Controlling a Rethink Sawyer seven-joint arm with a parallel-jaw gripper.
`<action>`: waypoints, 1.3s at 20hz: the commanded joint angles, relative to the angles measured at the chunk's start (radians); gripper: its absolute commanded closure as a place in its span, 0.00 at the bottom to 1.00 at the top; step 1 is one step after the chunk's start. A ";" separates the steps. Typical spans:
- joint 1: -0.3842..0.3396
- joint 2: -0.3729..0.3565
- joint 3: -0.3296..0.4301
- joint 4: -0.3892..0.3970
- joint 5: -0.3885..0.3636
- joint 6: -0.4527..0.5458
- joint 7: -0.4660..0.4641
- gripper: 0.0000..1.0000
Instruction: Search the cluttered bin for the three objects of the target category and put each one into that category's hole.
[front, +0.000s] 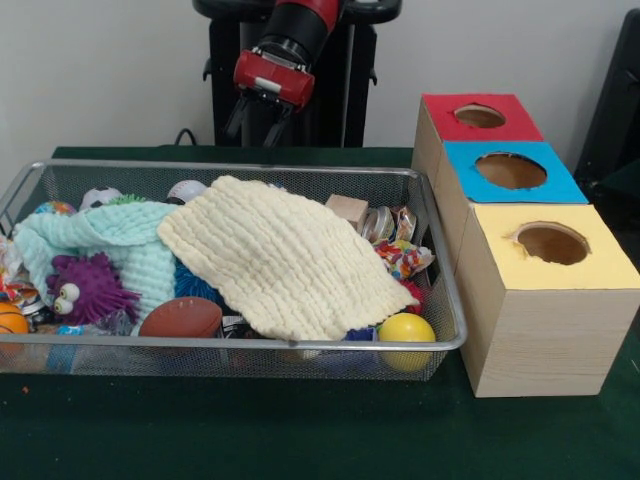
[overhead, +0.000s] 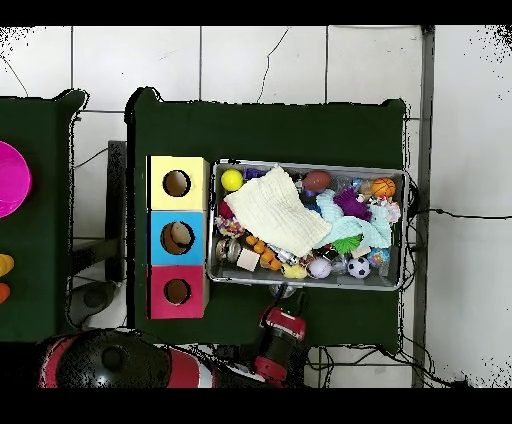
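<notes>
Gripper (front: 258, 128) is held spread and empty behind the wire bin (front: 440, 255). Targets are likely hidden under the cream cloth (front: 285, 260); cloth is best lifted aside first.

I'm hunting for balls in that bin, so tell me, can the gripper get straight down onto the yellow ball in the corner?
Probably yes. The yellow ball lies uncovered in the bin's corner nearest the yellow box, just clear of the cream cloth. The gripper hangs behind the bin, so it must cross over; the close corner walls may crowd it.
</notes>
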 joint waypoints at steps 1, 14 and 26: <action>0.000 0.054 0.078 -0.175 0.063 -0.088 0.034 0.00; -0.070 0.100 0.057 -0.346 -0.300 -0.009 0.024 0.00; -0.100 0.103 0.062 -0.340 -0.354 -0.088 0.008 0.00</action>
